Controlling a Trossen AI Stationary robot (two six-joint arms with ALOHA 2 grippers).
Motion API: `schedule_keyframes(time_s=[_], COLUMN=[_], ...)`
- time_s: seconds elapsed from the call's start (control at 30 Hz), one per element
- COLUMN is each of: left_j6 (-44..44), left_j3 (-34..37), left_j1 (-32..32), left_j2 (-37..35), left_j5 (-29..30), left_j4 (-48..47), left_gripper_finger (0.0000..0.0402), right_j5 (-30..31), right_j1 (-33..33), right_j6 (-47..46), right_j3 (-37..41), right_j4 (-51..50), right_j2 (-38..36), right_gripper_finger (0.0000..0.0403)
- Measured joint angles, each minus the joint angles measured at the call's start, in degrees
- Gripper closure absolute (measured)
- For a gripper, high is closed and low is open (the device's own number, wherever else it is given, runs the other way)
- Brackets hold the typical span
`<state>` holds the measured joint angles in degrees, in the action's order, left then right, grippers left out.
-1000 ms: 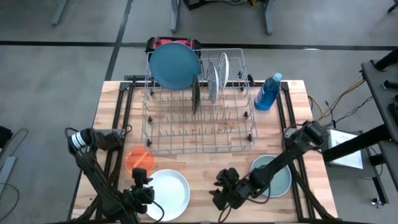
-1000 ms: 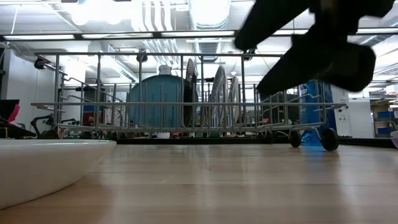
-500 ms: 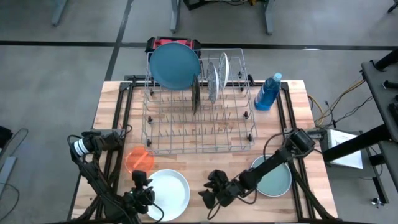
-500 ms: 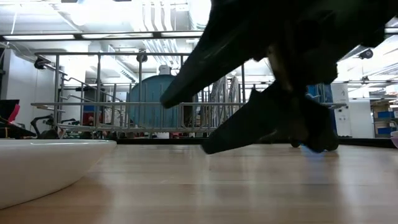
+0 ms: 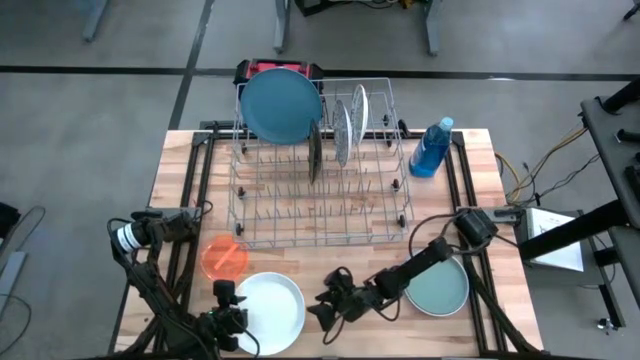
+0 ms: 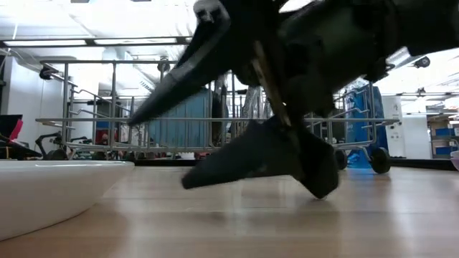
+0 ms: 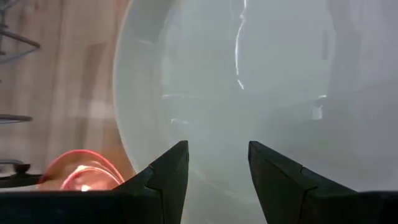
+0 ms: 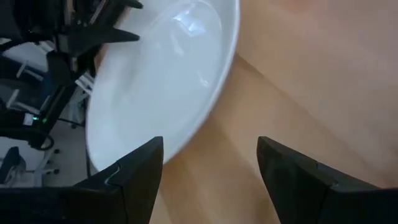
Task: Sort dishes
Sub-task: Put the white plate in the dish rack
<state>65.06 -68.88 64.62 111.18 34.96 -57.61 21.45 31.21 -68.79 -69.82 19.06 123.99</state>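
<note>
A white plate lies flat near the table's front edge, with a small orange plate just behind it on the left. A teal plate lies flat at the near right. My left gripper hangs open over the white plate's left rim. My right gripper is open, low over the wood just right of the white plate, pointing at it. In the low view its fingers are spread one above the other. A large blue plate stands on edge in the wire rack.
More plates stand on edge between the rack's tines at its far end. A blue bottle stands right of the rack. Bare wood lies between the rack's near side and the two flat plates. My right arm reaches over the teal plate.
My right gripper has come down and moved toward the table's left, from beside the teal plate to just right of the white plate. My left gripper has sunk a little over the white plate's left rim. The plates have stayed where they were.
</note>
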Motion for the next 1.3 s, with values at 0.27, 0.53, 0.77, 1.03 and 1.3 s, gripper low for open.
schedule_keyframes(time_s=[0.27,0.53,0.77,1.03,1.3], left_j6=[0.5,0.9,2.0,3.5,5.2], left_j3=[3.9,4.8,5.2,7.1,7.5], left_j1=[0.1,0.1,0.2,0.1,0.1], left_j2=[-0.1,0.2,0.2,0.2,0.3], left_j5=[0.8,2.5,3.8,6.3,8.2], left_j4=[5.9,7.1,7.8,11.0,12.5], left_gripper_finger=[0.0245,0.0245,0.0245,0.0245,0.0245], right_j5=[-2.5,-5.7,-5.9,-5.6,-5.2], right_j1=[-1.3,-2.7,-3.1,-3.2,-5.4], right_j6=[2.5,4.4,4.3,3.9,6.5], right_j3=[-4.8,-8.5,-8.7,-8.7,-8.7], right_j4=[-0.5,-0.8,-0.8,-0.6,-0.7], right_j2=[3.2,5.3,5.5,5.5,5.6], right_gripper_finger=[0.015,0.0149,0.0149,0.0147,0.017])
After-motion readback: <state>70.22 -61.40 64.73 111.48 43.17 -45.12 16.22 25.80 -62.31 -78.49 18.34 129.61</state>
